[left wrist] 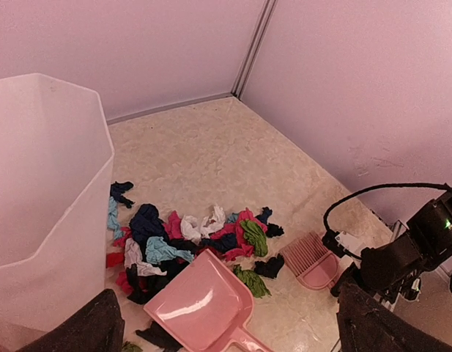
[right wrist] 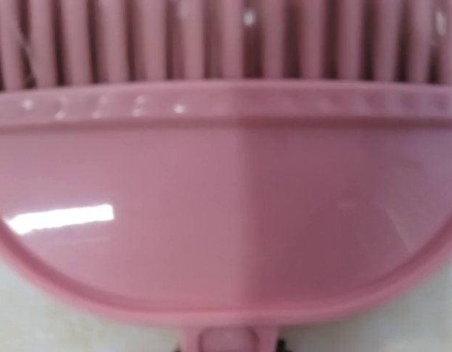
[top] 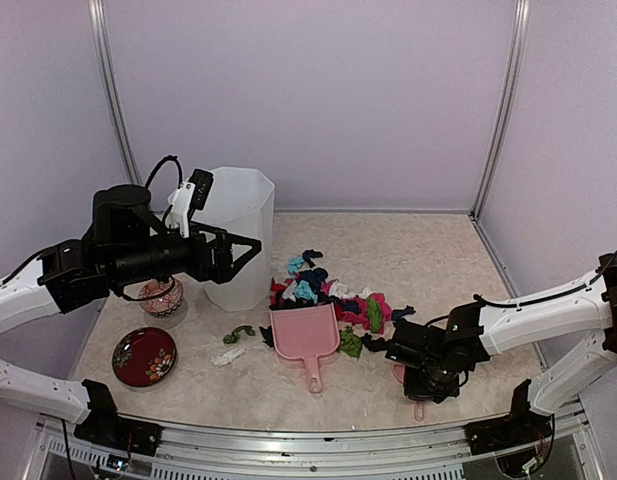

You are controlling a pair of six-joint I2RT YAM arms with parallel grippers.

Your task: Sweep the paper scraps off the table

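1. Top view: crumpled multicoloured paper scraps point(top: 333, 295) heap mid-surface point(top: 428, 250), at 12 o'clock of a flat pink plastic dustpan point(top: 306, 335). The left hand point(top: 250, 250) is spread beside a translucent white bin point(top: 238, 230). The right hand point(top: 428, 378) sits over a pink plastic brush point(top: 419, 408); its grip is closing on it.
2. Left wrist: spread dark fingers point(left wrist: 83, 326) frame the scraps and dustpan, with the brush at 3 o'clock.
3. Right wrist: the blurred brush fills the frame.

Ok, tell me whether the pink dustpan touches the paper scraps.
Touching. Left wrist view shows paper scraps lying against the pink dustpan at its mouth.
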